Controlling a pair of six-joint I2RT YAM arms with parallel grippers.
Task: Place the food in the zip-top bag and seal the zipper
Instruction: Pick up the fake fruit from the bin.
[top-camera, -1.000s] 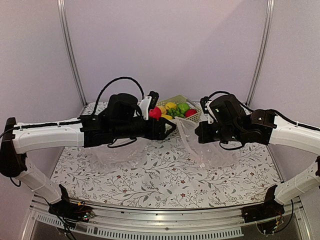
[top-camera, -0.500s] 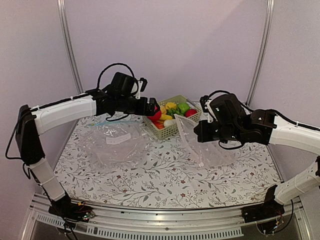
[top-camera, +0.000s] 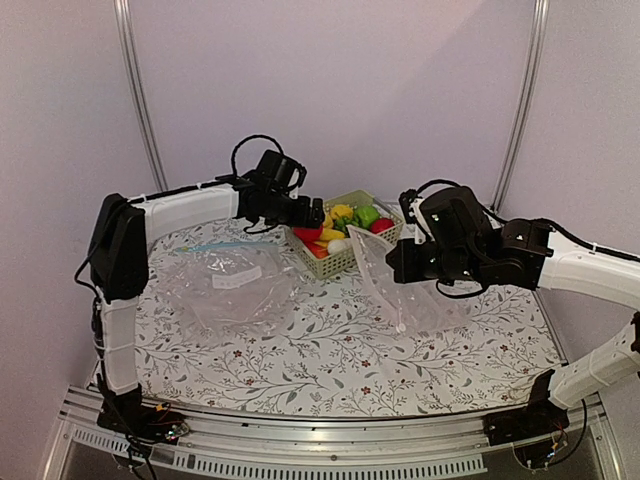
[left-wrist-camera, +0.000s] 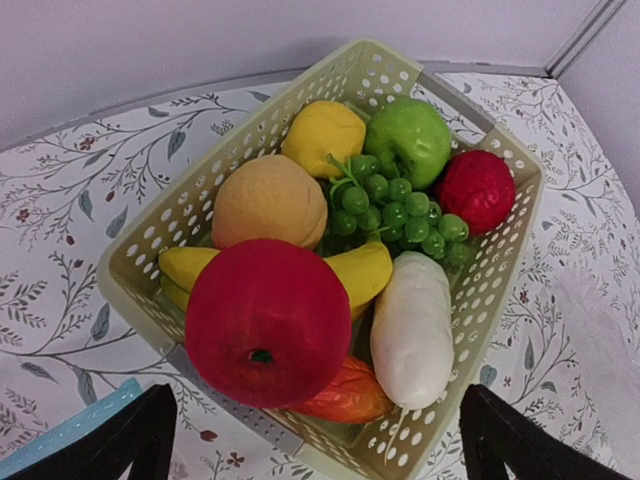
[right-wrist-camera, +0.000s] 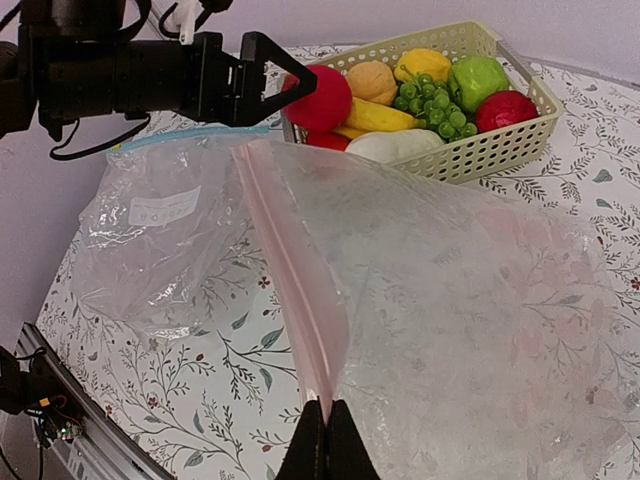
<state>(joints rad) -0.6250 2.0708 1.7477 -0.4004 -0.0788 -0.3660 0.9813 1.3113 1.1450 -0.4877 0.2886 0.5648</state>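
Observation:
The food lies in a pale perforated basket (left-wrist-camera: 440, 80): a red apple (left-wrist-camera: 268, 335) on top of a yellow banana (left-wrist-camera: 365, 270), an orange peach (left-wrist-camera: 270, 200), a lemon (left-wrist-camera: 322, 135), a green fruit (left-wrist-camera: 408, 140), green grapes (left-wrist-camera: 400, 205) and a white oblong piece (left-wrist-camera: 412, 330). My left gripper (left-wrist-camera: 315, 425) is open and empty, hovering just before the apple; it also shows in the top view (top-camera: 315, 215). My right gripper (right-wrist-camera: 325, 440) is shut on the pink zipper (right-wrist-camera: 290, 270) of the zip-top bag (right-wrist-camera: 460, 300) and holds its mouth edge raised right of the basket (top-camera: 350, 258).
A second clear bag (top-camera: 230, 285) with a blue strip and white label lies flat on the left of the floral table. A small red fruit (left-wrist-camera: 478, 188) and an orange piece (left-wrist-camera: 340, 395) are also in the basket. Walls and metal posts stand close behind.
My left arm has swung from over the middle of the table back and left, and its open gripper now points at the basket. The right gripper has kept still, holding the bag.

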